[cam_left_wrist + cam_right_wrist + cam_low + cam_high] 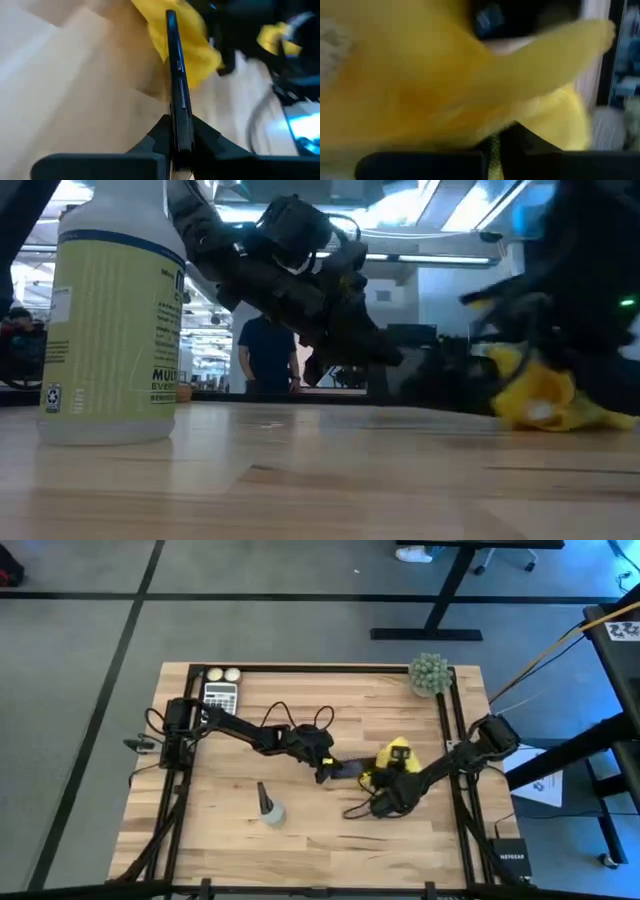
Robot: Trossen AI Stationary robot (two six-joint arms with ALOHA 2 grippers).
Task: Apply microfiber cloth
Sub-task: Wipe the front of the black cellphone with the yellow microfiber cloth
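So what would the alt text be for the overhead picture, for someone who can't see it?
Two dark robot arms meet mid-table: the left gripper holds a black phone by one end, while the right gripper presses a yellow cloth to its other end. A spray bottle, calculator and small plant sit on the wooden table.

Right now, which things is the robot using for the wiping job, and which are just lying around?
In use:
cloth, bunched in the right claw
phone, held on edge by the left claw

Lying around:
spray bottle
calculator
plant
two pale balls
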